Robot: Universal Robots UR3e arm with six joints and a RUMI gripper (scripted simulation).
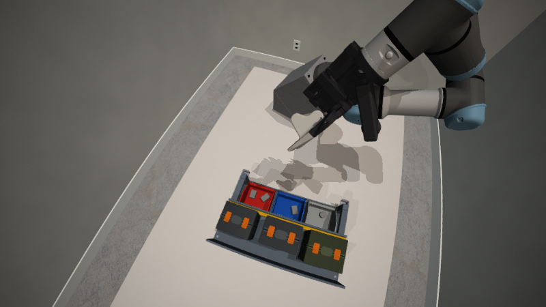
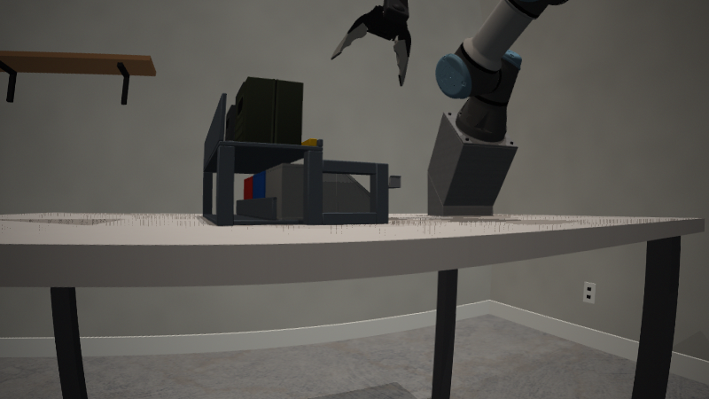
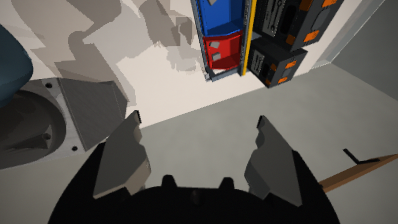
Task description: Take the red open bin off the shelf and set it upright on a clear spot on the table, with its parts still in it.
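The red open bin (image 1: 259, 205) (image 2: 247, 188) (image 3: 231, 49) sits upright in the lower front level of the slate-grey shelf (image 1: 239, 187) (image 2: 226, 188), at the left end of the row in the top view. Two small grey parts (image 1: 252, 194) (image 3: 216, 56) lie in it. The shelf stands on the pale table (image 1: 183, 228) (image 2: 346, 260) (image 3: 155, 85). My gripper (image 1: 295, 138) (image 2: 366, 72) (image 3: 199, 113) is wide open and empty. It hangs high above the table, between the shelf and the arm's base, clear of the bin. In the exterior view most of the bin is hidden.
A blue bin (image 1: 284, 211) (image 3: 220, 17) stands directly beside the red one, then a grey bin (image 1: 314, 219). Dark cases (image 1: 236, 228) (image 3: 277, 62) with orange latches stand on the upper level, behind a yellow strip (image 3: 248, 45). The arm's grey base block (image 1: 290, 97) (image 2: 471, 173) stands beyond the shelf's front.
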